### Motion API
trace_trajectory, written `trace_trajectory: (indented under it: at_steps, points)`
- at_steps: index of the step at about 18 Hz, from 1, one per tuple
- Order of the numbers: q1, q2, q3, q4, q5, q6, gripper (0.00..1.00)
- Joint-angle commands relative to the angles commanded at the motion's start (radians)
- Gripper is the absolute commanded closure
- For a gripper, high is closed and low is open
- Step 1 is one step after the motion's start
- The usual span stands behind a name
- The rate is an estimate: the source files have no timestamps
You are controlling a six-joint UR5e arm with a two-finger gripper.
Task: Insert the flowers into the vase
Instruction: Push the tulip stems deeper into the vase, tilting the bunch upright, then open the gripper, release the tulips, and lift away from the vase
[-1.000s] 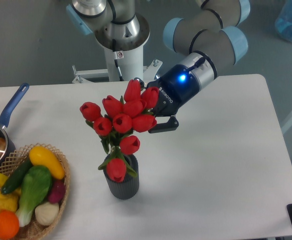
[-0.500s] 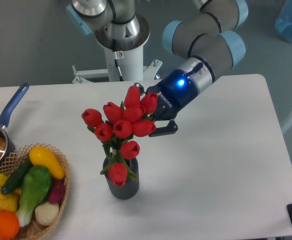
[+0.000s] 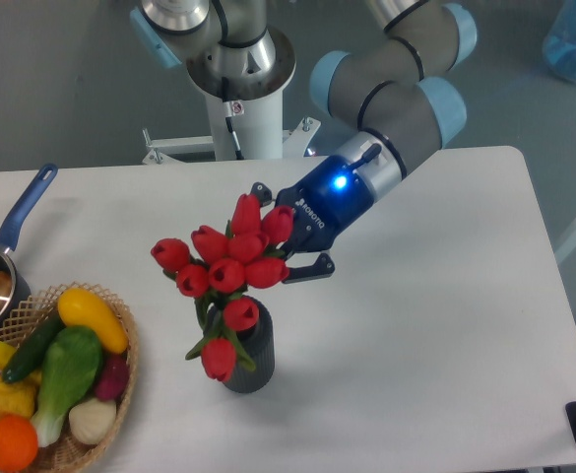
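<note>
The flowers (image 3: 226, 274), a bunch of red tulips with green stems, stand with their stems down in the dark grey ribbed vase (image 3: 255, 367) near the table's front middle. The buds lean left, above and past the vase mouth; one low bud hangs over its rim. My gripper (image 3: 274, 235) reaches in from the right at bud height. Its fingers straddle the right side of the bunch, one above and one below, and it appears shut on the flowers. The stems inside the vase are hidden.
A woven wicker basket (image 3: 118, 396) of colourful toy vegetables stands at the front left, close to the vase. A blue-handled saucepan (image 3: 22, 209) sits at the left edge. The robot base (image 3: 238, 89) stands behind the table.
My gripper and the bunch have moved left and down. The flowers sit lower in the vase and lean further left.
</note>
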Motion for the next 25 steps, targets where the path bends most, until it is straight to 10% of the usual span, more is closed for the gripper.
trace_trajectory:
  at_steps: [16, 21, 23, 24, 25]
  points:
    - [-0.003, -0.031, -0.074, -0.002, 0.035, 0.084, 0.89]
    - [0.0, -0.041, -0.072, -0.002, 0.035, 0.083, 0.56]
    - [0.003, -0.043, -0.072, -0.002, 0.035, 0.081, 0.3]
    - [0.005, -0.043, -0.074, -0.003, 0.041, 0.08, 0.0]
    - [0.006, -0.043, -0.074, -0.003, 0.061, 0.081, 0.0]
